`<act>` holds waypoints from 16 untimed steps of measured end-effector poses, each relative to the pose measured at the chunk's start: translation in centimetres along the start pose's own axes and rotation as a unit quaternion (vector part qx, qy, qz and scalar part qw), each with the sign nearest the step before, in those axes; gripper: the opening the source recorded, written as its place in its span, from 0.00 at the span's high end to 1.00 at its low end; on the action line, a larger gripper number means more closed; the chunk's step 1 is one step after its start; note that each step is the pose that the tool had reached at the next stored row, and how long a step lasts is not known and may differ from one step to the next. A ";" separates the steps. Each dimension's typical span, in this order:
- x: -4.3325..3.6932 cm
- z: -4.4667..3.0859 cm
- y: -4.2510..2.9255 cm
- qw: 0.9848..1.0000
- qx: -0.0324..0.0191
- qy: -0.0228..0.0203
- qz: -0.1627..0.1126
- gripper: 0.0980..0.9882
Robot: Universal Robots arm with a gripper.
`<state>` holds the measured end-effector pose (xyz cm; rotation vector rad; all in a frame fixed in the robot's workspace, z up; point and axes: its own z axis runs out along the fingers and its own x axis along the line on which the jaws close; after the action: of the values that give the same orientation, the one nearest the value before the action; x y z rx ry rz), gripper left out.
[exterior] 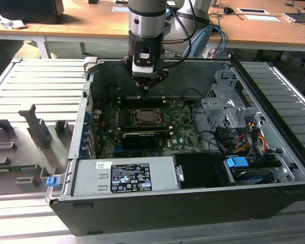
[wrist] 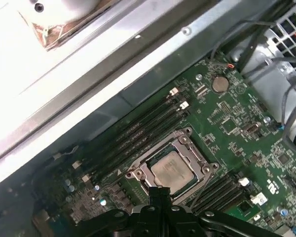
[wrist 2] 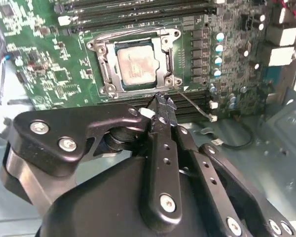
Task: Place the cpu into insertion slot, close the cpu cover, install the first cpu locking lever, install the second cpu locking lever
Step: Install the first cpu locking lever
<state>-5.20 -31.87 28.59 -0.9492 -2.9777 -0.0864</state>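
Note:
The cpu (wrist 2: 136, 66) (wrist: 170, 170) lies flat in the insertion slot (wrist 2: 102, 74) on the green board, its silver-beige face up. The silvery cpu cover (wrist 2: 168, 59) (wrist: 200, 160) lies down around it as a frame. One thin wire lever (wrist 2: 126, 33) runs along one side of the cover; another wire lever (wrist 2: 193, 104) sticks out slantwise from a corner. My gripper (wrist 2: 160, 102) (wrist: 158, 191) (exterior: 145, 87) hangs just above the socket's edge, fingers shut together with nothing between them. In the exterior view the cpu (exterior: 144, 117) sits below the gripper.
Long black memory slots (wrist 2: 138, 10) flank the socket. A long black card (exterior: 140, 137) lies nearer the camera, then the grey power supply (exterior: 124, 175). A metal drive cage (exterior: 223, 109) and cables (exterior: 249, 137) fill the exterior view's right. The case wall (wrist: 113, 74) stands close.

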 end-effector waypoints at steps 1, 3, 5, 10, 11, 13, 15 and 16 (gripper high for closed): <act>0.00 0.04 0.00 1.000 0.000 0.001 -0.012 0.99; -0.01 0.23 -0.01 0.999 0.001 0.002 -0.036 0.99; -0.01 0.32 -0.02 0.998 0.002 0.003 -0.064 0.99; -0.01 0.40 -0.02 0.994 0.004 0.006 -0.111 0.99; -0.01 0.42 -0.02 0.992 0.004 0.006 -0.122 0.99; -0.01 0.48 -0.02 0.989 0.005 0.007 -0.146 0.99; -0.02 0.55 -0.03 0.985 0.006 0.009 -0.174 0.99; -0.02 0.56 -0.03 0.983 0.006 0.009 -0.184 0.99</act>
<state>-5.20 -31.87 28.02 -0.3831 -3.0914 -0.0795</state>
